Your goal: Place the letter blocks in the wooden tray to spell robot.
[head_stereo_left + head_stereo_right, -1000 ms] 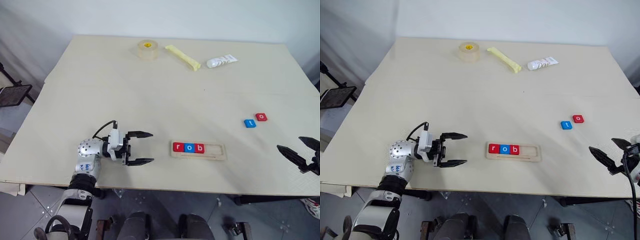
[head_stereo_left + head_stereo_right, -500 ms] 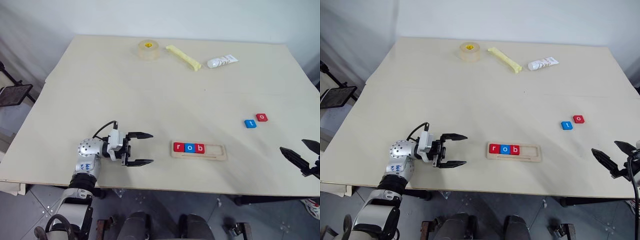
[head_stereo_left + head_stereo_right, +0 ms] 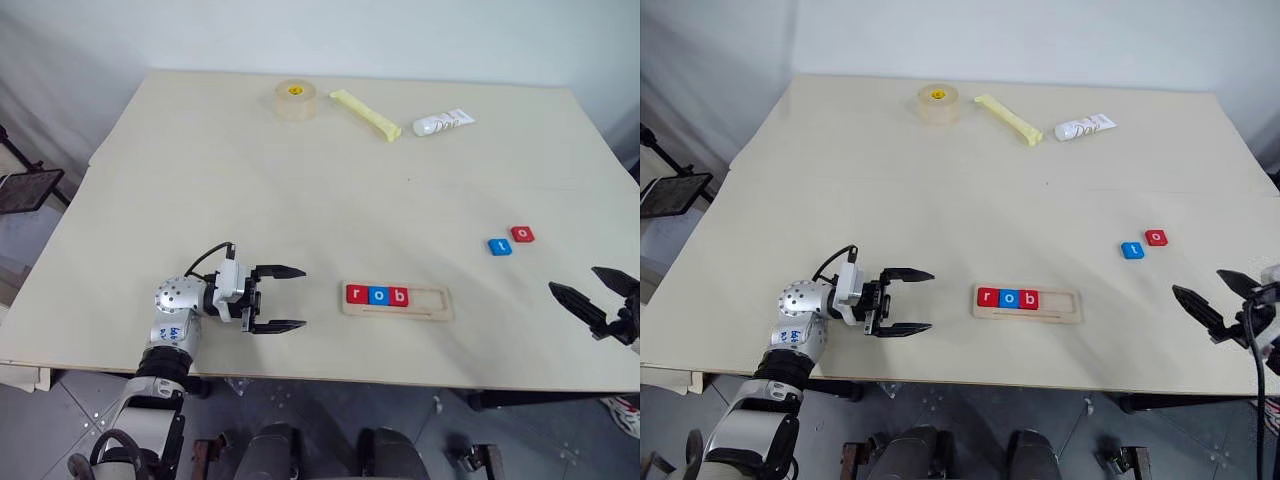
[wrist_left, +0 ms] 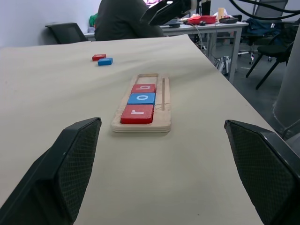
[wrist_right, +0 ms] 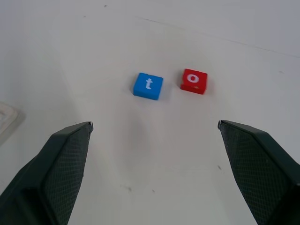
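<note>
The wooden tray [image 3: 397,300] lay near the front edge of the table [image 3: 300,190], roughly mid-width, w/ three letter blocks seated in its left part: red r [image 3: 357,294], blue o [image 3: 378,295] and red b [image 3: 399,296], touching edge to edge; the right part of the groove was bare. The other two blocks sat loose on the tabletop to the right & a bit farther back, well apart from the tray: blue t [image 3: 500,246] and red o [image 3: 522,234], just beside each other w/ a small gap, the red one farther right and back. Left gripper [image 3: 283,298] hovered low over the table left of the tray, pointing level toward it, fingers spread wide, nothing between them; in the left wrist view the tray lay straight ahead between its two fingers [image 4: 70,164]. Right gripper [image 3: 1210,303] was at the table's front-right corner, fingers also spread wide & empty, aimed mostly left and slanting down; in the right wrist view the t [image 5: 148,86] and o [image 5: 194,81] tiles lay ahead of it, not touched. At the far edge: a tape roll [image 3: 296,98], a yellow stick [image 3: 366,114] and a white tube [image 3: 443,122], in that order left to right. A person's dark-clad back [image 4: 124,21] showed beyond the table in the left wrist view.
</note>
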